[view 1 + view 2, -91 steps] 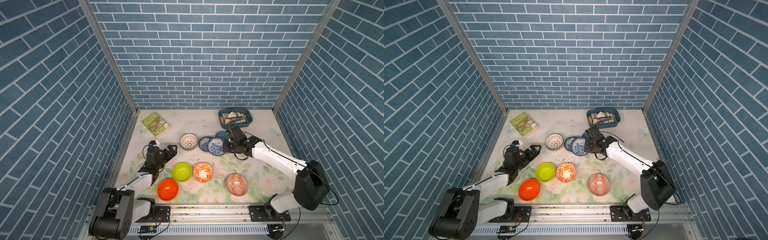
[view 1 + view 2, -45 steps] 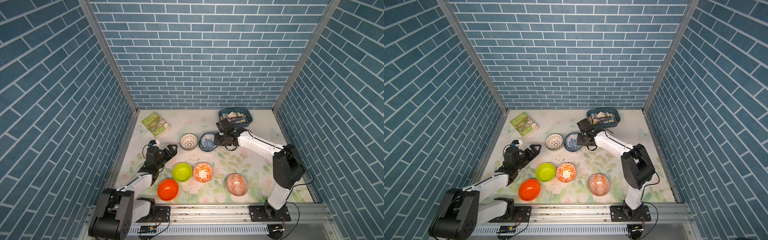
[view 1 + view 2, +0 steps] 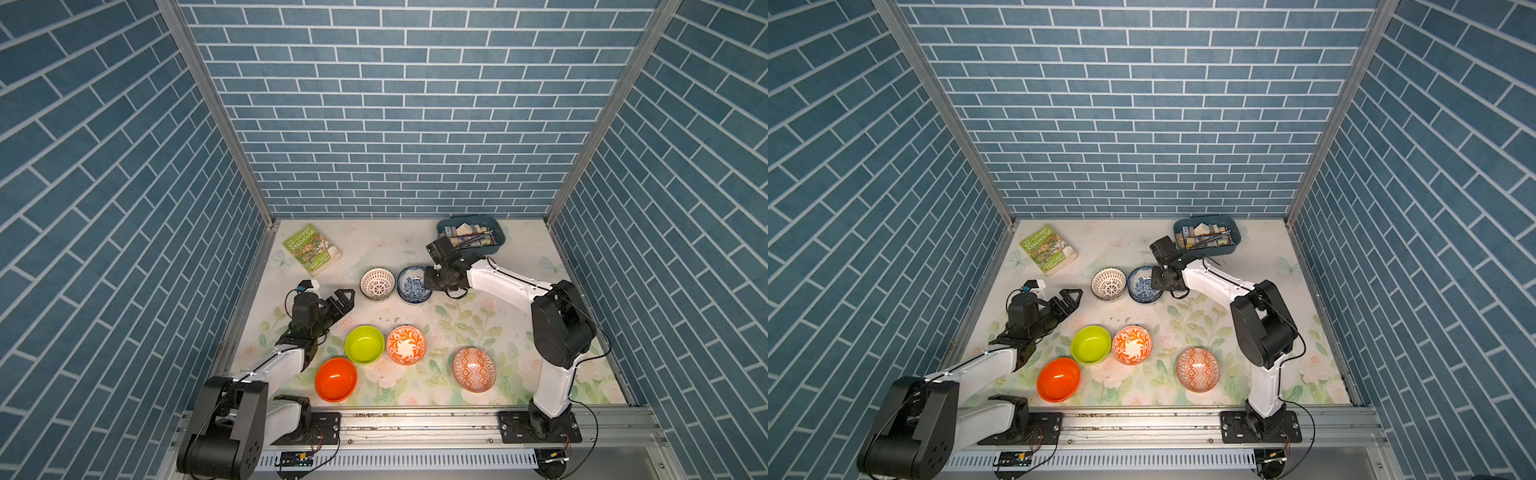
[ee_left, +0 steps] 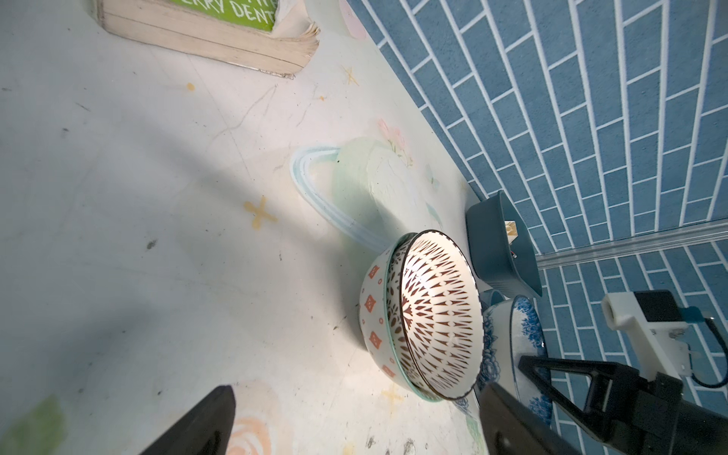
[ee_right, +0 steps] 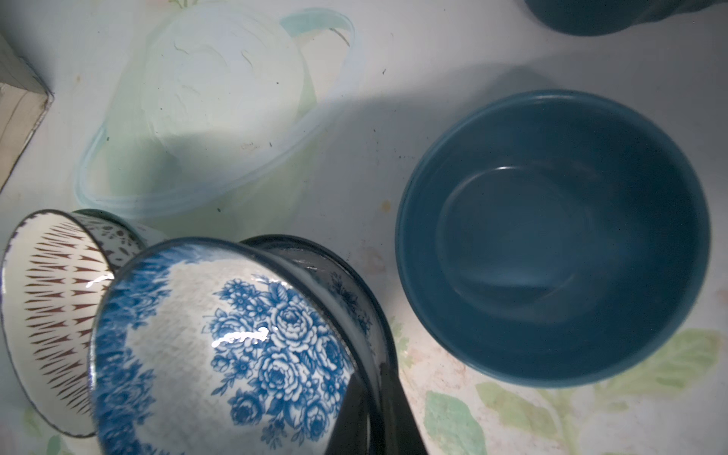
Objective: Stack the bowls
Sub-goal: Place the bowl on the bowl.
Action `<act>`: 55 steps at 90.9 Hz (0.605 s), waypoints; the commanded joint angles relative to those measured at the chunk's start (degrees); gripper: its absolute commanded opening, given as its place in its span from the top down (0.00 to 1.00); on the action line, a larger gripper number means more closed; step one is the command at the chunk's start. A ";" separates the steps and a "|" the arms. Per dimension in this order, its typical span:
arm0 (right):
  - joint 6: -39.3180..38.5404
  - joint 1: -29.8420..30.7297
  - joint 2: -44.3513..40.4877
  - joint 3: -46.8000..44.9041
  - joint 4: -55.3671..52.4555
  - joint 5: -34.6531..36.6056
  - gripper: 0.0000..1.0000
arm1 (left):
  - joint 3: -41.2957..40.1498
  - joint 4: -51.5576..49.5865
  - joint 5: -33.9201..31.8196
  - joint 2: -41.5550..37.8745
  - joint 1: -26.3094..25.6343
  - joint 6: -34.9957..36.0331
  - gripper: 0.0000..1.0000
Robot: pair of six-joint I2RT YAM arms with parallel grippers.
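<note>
**Step in hand.** One blue-floral bowl is being nested into its twin. The right end effector [image 3: 428, 281] is clamped on the rim of the upper blue-floral bowl [image 3: 412, 284], which sits mid-bench [image 3: 386, 245], just beside the lattice bowl [image 3: 377, 283]. The held bowl is tilted over the second blue-floral bowl [image 5: 354, 303]. Whether it is fully seated cannot be told. The left end effector [image 3: 341, 303] hangs with its jaws wide apart, holding nothing, near the lattice bowl but clear of it.

**Next move (judgement).** Level the held bowl and lower it until the rims sit concentric. Then part the jaws and withdraw without dragging the rim. A tilted release may rock the bowl against the lattice bowl.

**Progress (judgement).** The lime bowl [image 3: 364, 344], orange bowl [image 3: 336, 379], orange-scroll bowl [image 3: 406, 345] and orange-diamond bowl [image 3: 473, 370] stand singly near the arm bases, so much of the task remains.

**View differences.**
- The right wrist view shows a plain blue bowl [image 5: 551, 236] upright beside the floral pair. In both top views the right arm hides it.
- The left wrist view shows the lattice bowl nested in a patterned outer bowl [image 4: 374, 315]. From above the two read as one bowl.
- Only the top views show the four front bowls, the whole book [image 3: 311, 249] and the pencils in the blue tray [image 3: 500, 241].
</note>
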 commanded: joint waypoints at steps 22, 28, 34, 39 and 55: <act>0.21 0.74 0.60 0.58 1.78 0.08 1.00 | -0.14 1.13 0.57 -1.10 0.73 0.74 0.00; 0.33 0.87 0.89 0.69 1.88 -0.01 1.00 | -0.15 1.16 0.57 -1.10 0.80 0.75 0.00; 0.43 1.09 1.08 0.81 1.88 0.04 1.00 | -0.14 1.12 0.44 -0.96 0.78 0.69 0.00; 0.59 1.26 1.21 0.85 1.79 0.21 1.00 | -0.10 1.14 0.49 -1.01 0.83 0.67 0.00; 1.08 1.45 1.05 0.07 1.53 1.09 1.00 | -0.16 1.12 0.37 -1.18 0.92 0.73 0.00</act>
